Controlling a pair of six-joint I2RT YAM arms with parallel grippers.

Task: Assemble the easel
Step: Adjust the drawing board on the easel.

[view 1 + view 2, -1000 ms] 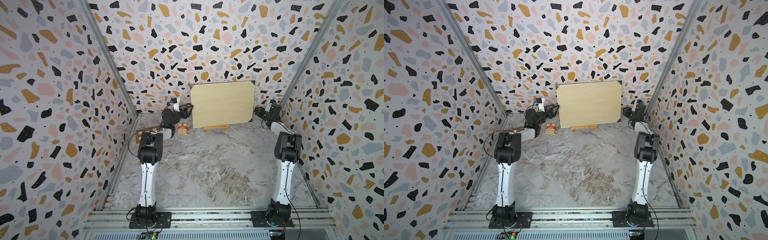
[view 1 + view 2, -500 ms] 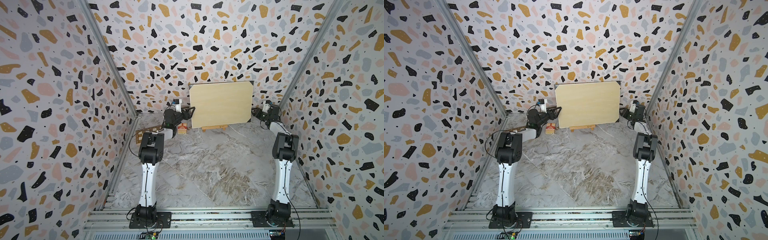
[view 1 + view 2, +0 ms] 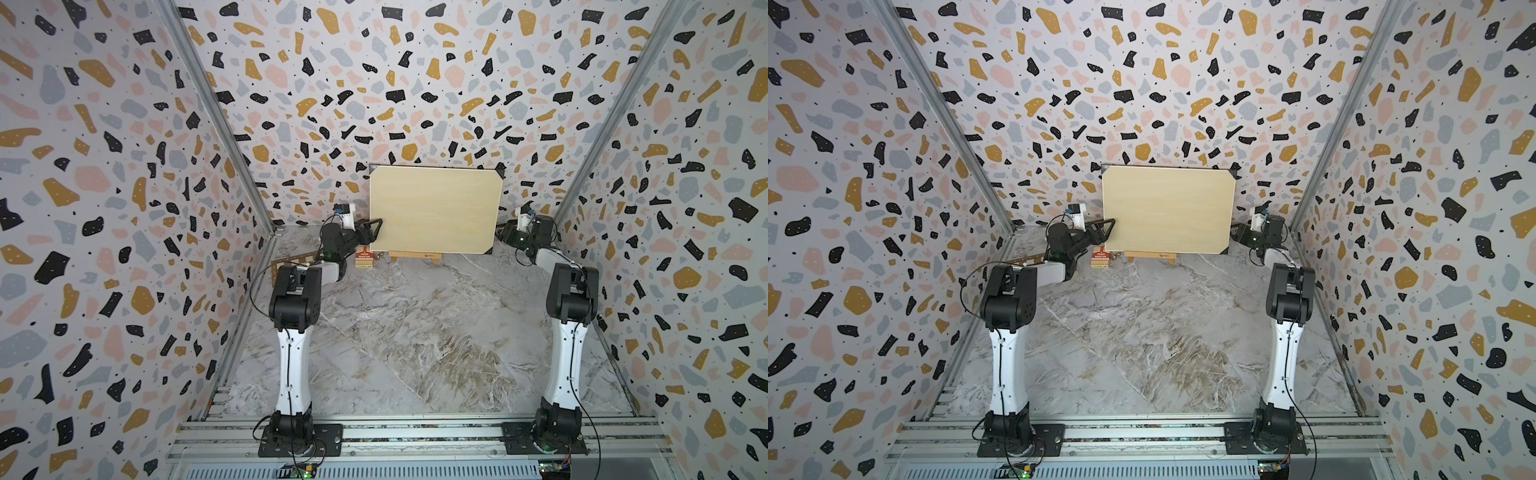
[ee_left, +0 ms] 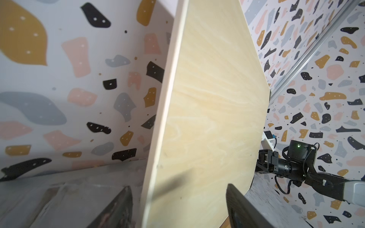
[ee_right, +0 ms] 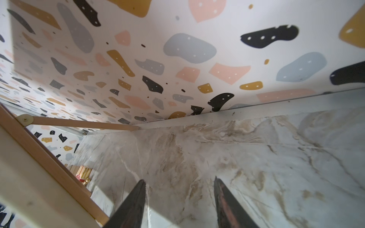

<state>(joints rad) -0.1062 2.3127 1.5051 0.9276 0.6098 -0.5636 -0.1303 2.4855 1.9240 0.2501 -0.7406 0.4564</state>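
Note:
The easel (image 3: 415, 256) stands at the back wall. Only its orange-brown ledge bar and feet show in both top views (image 3: 1150, 255), under the pale board (image 3: 434, 210) resting on it. My left gripper (image 3: 374, 226) is at the board's left edge. In the left wrist view its jaws (image 4: 178, 186) are open and straddle that edge with gaps on either side. My right gripper (image 3: 505, 235) sits behind the board's right edge, open (image 5: 179, 179) over bare table. The right wrist view shows the easel's rear leg slat (image 5: 79, 124) and front slat (image 5: 49, 158).
A small red-and-orange box (image 3: 365, 259) lies on the marble table (image 3: 415, 332) just left of the easel. A wooden chessboard (image 3: 291, 264) lies by the left wall behind my left arm. The patterned back wall (image 3: 415, 104) is close behind the board.
The board has shifted slightly to the left. Both grippers have also moved a little to the left, the right gripper moving in behind the board's right edge.

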